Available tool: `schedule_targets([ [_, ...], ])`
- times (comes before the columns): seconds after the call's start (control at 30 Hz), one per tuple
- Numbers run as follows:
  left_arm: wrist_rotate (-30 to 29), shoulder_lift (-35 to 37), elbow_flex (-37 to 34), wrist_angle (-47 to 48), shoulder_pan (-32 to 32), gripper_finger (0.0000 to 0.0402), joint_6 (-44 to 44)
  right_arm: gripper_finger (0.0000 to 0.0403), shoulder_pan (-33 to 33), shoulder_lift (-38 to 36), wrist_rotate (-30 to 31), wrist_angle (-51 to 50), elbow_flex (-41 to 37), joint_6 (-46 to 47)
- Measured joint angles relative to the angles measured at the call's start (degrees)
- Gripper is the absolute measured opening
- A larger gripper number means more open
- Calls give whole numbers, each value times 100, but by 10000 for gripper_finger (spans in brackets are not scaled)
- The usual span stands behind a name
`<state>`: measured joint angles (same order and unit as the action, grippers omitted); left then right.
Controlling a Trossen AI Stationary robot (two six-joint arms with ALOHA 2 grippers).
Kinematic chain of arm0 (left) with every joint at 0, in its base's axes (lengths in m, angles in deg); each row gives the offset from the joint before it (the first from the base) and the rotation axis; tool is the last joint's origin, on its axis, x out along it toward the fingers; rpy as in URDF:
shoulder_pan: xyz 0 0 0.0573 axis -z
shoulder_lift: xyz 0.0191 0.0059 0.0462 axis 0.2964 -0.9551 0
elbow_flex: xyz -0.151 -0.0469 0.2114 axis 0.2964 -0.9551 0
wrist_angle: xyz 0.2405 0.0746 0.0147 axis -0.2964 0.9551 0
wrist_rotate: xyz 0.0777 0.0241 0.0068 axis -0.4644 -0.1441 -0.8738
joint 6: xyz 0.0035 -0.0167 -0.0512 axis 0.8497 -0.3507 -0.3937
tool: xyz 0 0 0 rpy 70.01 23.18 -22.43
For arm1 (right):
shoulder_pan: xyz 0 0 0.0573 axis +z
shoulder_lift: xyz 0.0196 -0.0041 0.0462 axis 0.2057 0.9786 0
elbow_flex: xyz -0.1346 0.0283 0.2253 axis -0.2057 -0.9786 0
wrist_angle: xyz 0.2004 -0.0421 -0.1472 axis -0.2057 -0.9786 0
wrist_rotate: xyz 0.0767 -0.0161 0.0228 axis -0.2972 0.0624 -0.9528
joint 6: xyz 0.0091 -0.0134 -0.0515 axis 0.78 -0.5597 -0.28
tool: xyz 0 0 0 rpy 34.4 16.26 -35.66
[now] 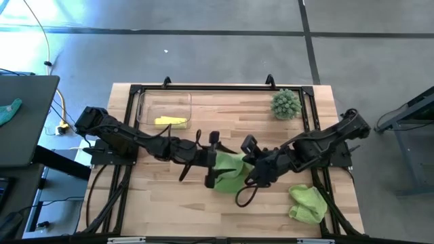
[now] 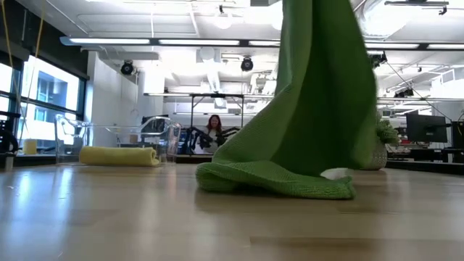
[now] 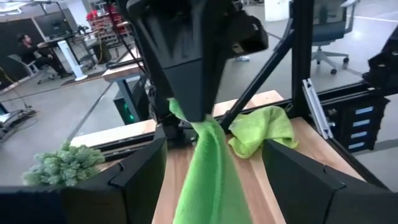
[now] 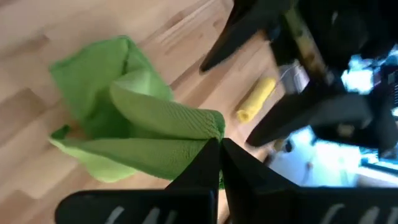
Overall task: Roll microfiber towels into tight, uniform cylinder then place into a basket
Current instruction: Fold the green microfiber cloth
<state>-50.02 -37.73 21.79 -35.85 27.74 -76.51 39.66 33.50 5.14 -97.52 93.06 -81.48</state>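
Note:
My right gripper (image 1: 252, 173) is shut on a light green towel (image 1: 229, 175) at the table's middle. The towel hangs from it, and its lower end (image 2: 275, 181) lies heaped on the table. My left gripper (image 3: 213, 144) is open. Its two fingers stand on either side of the hanging towel and do not visibly touch it. A second green towel (image 1: 308, 203) lies crumpled at the near right. A pale yellow rolled towel (image 1: 171, 122) lies in the clear basket (image 1: 146, 102) at the far left. My right gripper pinches a bunched upper part of the green towel (image 3: 186, 115) between its two shut fingers (image 4: 208, 163), only at their free ends. The fingers slant down from above. The towel hangs below them in a narrow drape, with its lower end folded on the table.
A spiky green plant (image 1: 286, 104) stands at the far right of the table. A dark frame (image 1: 224, 88) runs around the wooden tabletop. People sit at desks in the room beyond the table.

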Motion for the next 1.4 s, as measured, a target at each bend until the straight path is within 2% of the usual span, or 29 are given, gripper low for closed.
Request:
schedule_targets([
  [0.17,335,0,0,212,2,252,-166,0,0,89,280,251,0,-577],
  [0.37,1249,0,0,822,2,252,-366,0,0,83,883,249,7,-651],
  [0.47,1494,0,0,1125,2,252,-409,0,0,83,1043,264,7,-636],
  [0.67,1427,0,0,1573,2,252,-469,0,-2,80,1158,541,7,-615],
  [0.83,825,-185,2,1724,2,252,-602,0,0,80,1153,777,7,-491],
  [1.2,887,-865,2,2164,4,252,-602,0,0,78,1159,755,10,-311],
  [1.4,911,-1049,2,2740,4,237,-604,0,0,76,1240,231,13,177],
])
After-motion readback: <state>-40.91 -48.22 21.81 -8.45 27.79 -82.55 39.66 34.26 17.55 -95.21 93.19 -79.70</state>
